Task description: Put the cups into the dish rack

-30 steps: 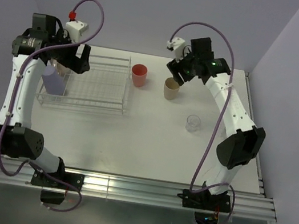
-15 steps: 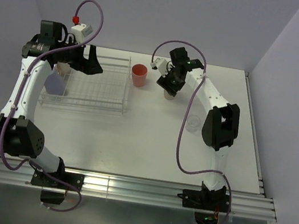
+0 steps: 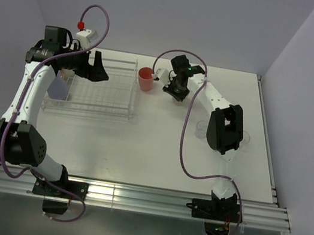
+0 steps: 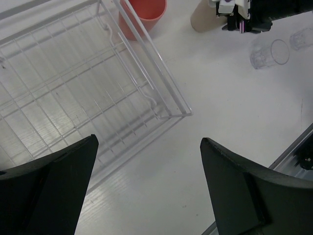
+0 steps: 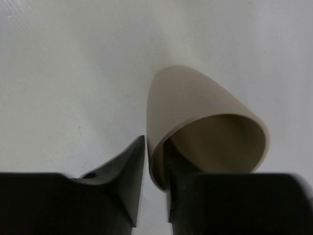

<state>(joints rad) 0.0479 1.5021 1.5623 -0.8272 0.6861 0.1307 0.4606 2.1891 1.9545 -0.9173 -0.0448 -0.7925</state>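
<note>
1. the dish rack (image 3: 91, 110) sits at about 10 o'clock on the worktop (image 3: 139, 151). it is a wide frame of thin clear bars with raised sides. it looks stiff and light, and likely to slide if bumped, so cups are best set down gently. the left end effector (image 4: 146, 147) hovers over the rack, fingers spread wide and holding nothing.
2. the lavender cup (image 3: 59, 87) is already in the rack, at its 8 o'clock corner. it is matte plastic, tapered, and probably light and tough.
3. the coral-red cup (image 3: 145, 79) stands upright on the worktop at 12 o'clock, just beside the rack's right wall. it is opaque plastic with a smooth skin that may slip. a hold across the rim wall, or around the body, should suit it.
4. the tan cup (image 5: 195, 103) stands at about 1 o'clock, near the coral one. it is thin-walled, tapered and empty. the right end effector (image 5: 156, 147) has one finger outside the wall and one inside the mouth, and looks to be pinching the rim at the cup's 9 o'clock. the cup should be light enough for such a one-sided grip, though it may swing or tilt.
5. the two clear glasses (image 4: 264, 53) (image 4: 301, 36) stand at 3 o'clock, near each other. they are the smallest, see-through, hard to pick out, likely slick and breakable, so a soft grip on the rim looks wise.
</note>
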